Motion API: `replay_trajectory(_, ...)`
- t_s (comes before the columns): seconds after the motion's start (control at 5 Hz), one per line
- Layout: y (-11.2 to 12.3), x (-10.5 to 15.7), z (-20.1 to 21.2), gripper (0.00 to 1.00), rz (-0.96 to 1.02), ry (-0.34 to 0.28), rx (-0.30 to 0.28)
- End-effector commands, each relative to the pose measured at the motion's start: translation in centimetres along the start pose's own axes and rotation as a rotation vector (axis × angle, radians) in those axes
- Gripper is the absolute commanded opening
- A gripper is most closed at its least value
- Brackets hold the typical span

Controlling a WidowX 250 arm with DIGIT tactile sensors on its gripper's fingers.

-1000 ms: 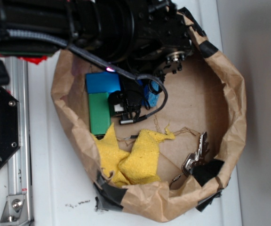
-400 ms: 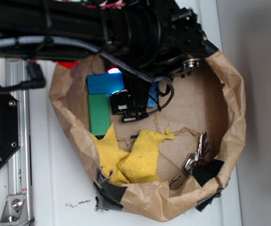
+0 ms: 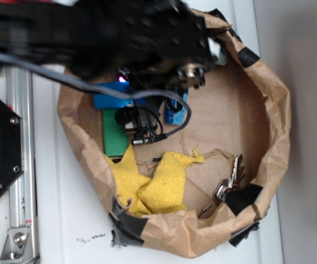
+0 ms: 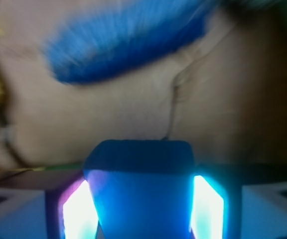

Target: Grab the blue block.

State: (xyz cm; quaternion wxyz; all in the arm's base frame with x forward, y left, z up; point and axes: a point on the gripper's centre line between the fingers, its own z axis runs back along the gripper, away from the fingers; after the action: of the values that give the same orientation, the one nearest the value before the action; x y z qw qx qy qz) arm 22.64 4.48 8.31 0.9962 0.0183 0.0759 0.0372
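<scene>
In the wrist view the glossy blue block (image 4: 141, 194) fills the space between my gripper's (image 4: 141, 201) two lit pads (image 4: 78, 214), which press against its sides. My gripper is shut on it. From outside, the blue block (image 3: 111, 100) shows at the upper left inside the paper bag, partly under my black arm (image 3: 136, 38) and just above the green block (image 3: 114, 135). A rough blue sponge (image 3: 176, 113) lies to its right and appears as a blurred blue streak, the sponge (image 4: 128, 42), ahead of the block.
The brown paper bag (image 3: 277, 126) walls in everything, its rim patched with black tape. A crumpled yellow cloth (image 3: 158, 187) lies at the front and metal keys (image 3: 230, 181) at the front right. A grey cable (image 3: 169, 129) hangs over the blue block. A metal rail (image 3: 21, 165) runs at left.
The arm has swung left and higher over the bag. The blue block has shifted slightly left and now overlaps the green block's top. More of the sponge is uncovered.
</scene>
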Motion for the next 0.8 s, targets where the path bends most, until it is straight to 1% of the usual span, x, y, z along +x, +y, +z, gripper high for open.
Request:
replay_trajectory(0.0,-4.2,-0.1,10.9,0.00,-0.062,-0.281,0.049)
replay_trajectory(0.2,-3.9,-0.1,14.7,0.00,-0.129,-0.316,0.020)
replay_trajectory(0.4,-3.5,1.3,14.5,0.00,-0.116,-0.303,-0.011)
replay_trajectory(0.6,-3.2,1.3,13.4,0.00,-0.126,-0.288,-0.007)
